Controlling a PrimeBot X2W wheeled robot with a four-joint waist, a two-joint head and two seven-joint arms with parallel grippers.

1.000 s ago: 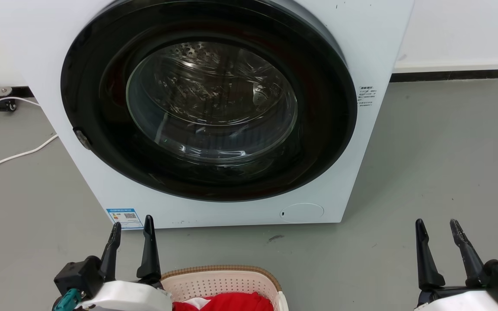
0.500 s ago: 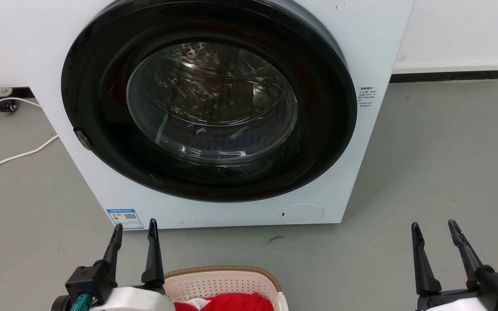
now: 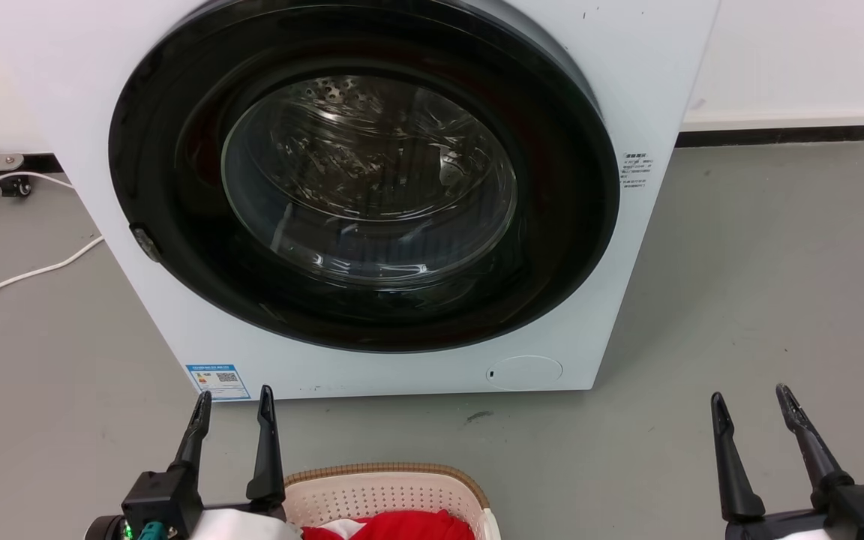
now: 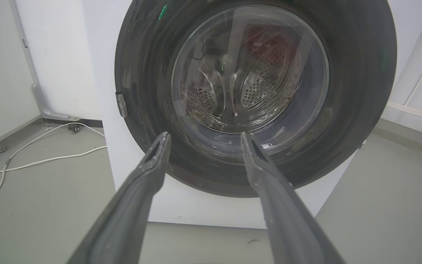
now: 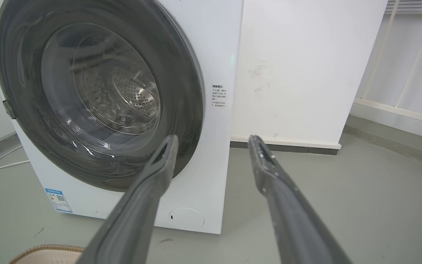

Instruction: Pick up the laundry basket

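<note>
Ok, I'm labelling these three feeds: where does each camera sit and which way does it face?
Head view: on the head, looking forward and down at the washing machine; left gripper, right gripper and the laundry basket along the bottom.
Left wrist view: low, facing the machine's door; own fingers rise ahead.
Right wrist view: low, facing the machine and the wall beside it; own fingers.
Shared: head and right wrist views both catch the basket's rim.
</note>
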